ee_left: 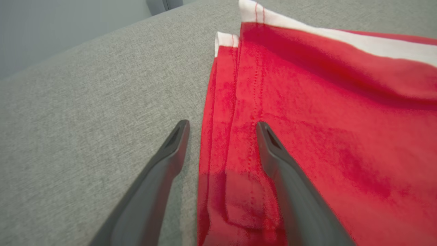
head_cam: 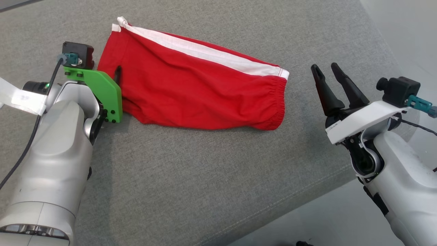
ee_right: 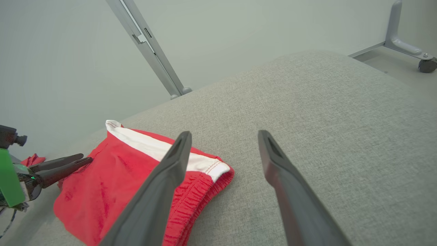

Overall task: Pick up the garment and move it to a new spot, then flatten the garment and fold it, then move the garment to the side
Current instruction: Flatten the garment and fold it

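**Left wrist view: released left pincer [ee_left: 222, 124] straddles edge of red garment [ee_left: 324, 119]**

One finger over cloth, one over the table [head_cam: 205, 171]; the head view's green bracket [head_cam: 104, 90] covers most of them. Right pincer [head_cam: 324, 66], also released, hangs past the waistband [head_cam: 278, 102], near the table's right edge.

The head camera looks down from high up onto the grey cloth-covered counter [head_cam: 205, 171]. The red cloth shorts with a white stripe [head_cam: 191, 92] lie far and left. The left wrist camera sits very close over the shorts' left edge and looks along the left claw [ee_left: 222, 124]. The right wrist camera looks leftward from the right, farther off, past the right claw [ee_right: 223, 135]. All three views share the shorts.
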